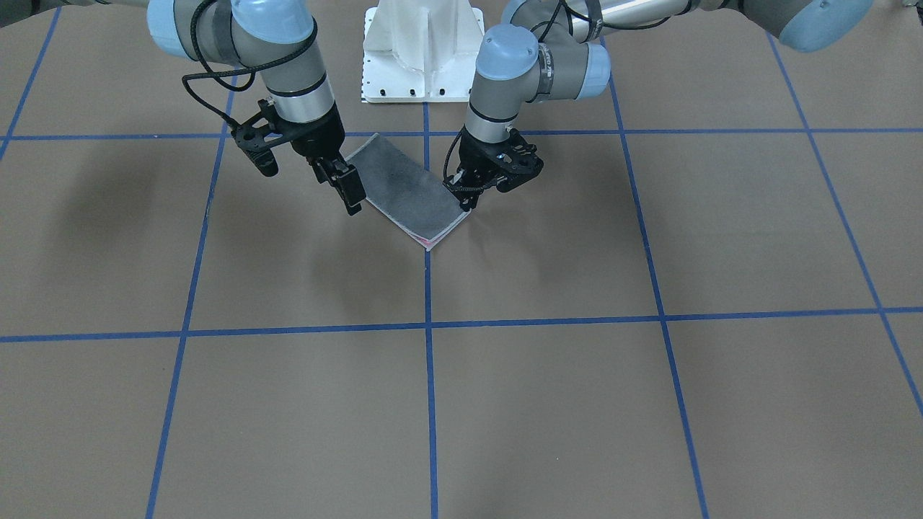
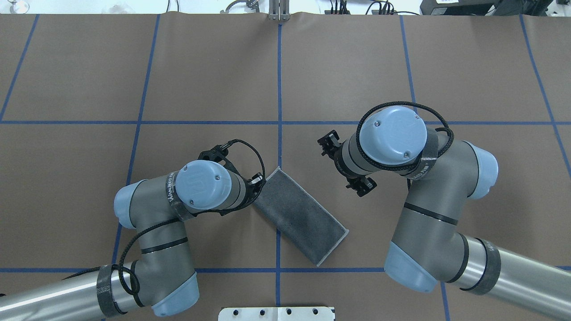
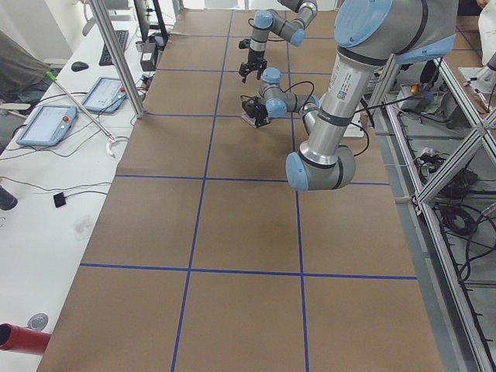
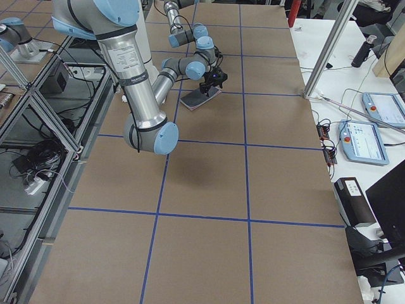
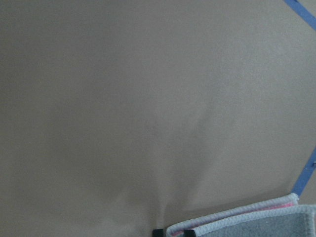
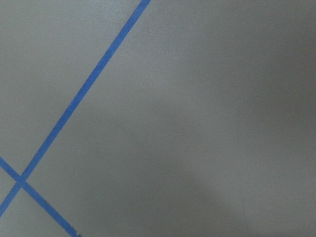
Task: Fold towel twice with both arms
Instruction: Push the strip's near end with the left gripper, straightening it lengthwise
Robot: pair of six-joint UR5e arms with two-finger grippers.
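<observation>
Folded once, grey up, the towel (image 2: 301, 216) is laid centrally on the table (image 2: 200, 67), 11 to 5 o'clock overhead. Soft and limp, it is best pinched at a short end's corners. The left gripper (image 1: 467, 196) is set at its 11 o'clock end, the right gripper (image 1: 351, 196) apparently clear at 2 o'clock; the left is nearly closed, the right open. Pink inner layers, unseen overhead, are shown at the left wrist.

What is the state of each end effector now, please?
Left end effector: at the towel edge; nearly closed on it.
Right end effector: holds nothing; fully open.
</observation>
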